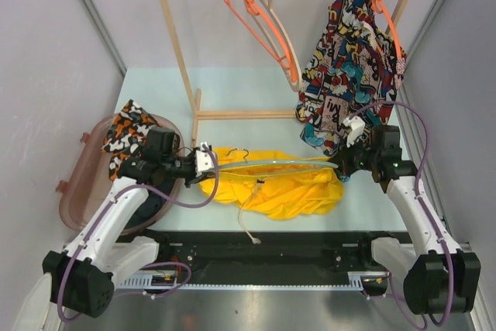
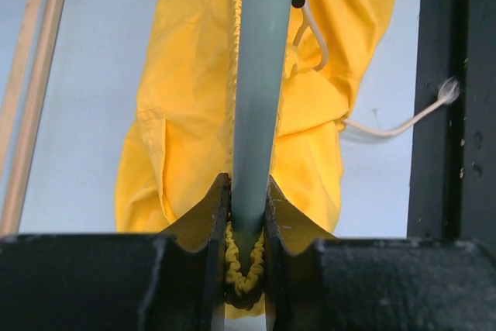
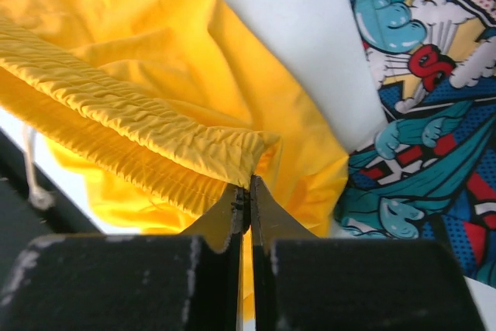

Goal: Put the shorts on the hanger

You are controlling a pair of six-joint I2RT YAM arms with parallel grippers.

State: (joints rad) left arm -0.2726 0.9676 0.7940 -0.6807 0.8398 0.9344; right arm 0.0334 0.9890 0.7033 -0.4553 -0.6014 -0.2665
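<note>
The yellow shorts (image 1: 283,187) lie on the table between my two arms, their whitish drawstring (image 1: 246,218) trailing toward the front edge. The pale mint-green hanger (image 1: 271,162) lies along their stretched waistband, its hook (image 1: 239,152) pointing away. My left gripper (image 1: 206,162) is shut on the hanger's left end (image 2: 252,145) together with the elastic waistband (image 2: 242,269). My right gripper (image 1: 339,163) is shut on the waistband's right end (image 3: 225,149). The shorts fill the left wrist view (image 2: 194,129) and the right wrist view (image 3: 155,52).
A wooden rack (image 1: 182,52) stands behind, with two orange hangers (image 1: 260,21), a beige hanger (image 1: 283,44) and a comic-print garment (image 1: 353,60) close above my right gripper. A brown bin (image 1: 85,184) holding patterned cloth (image 1: 132,133) sits at the left. A black rail (image 1: 271,249) runs along the front.
</note>
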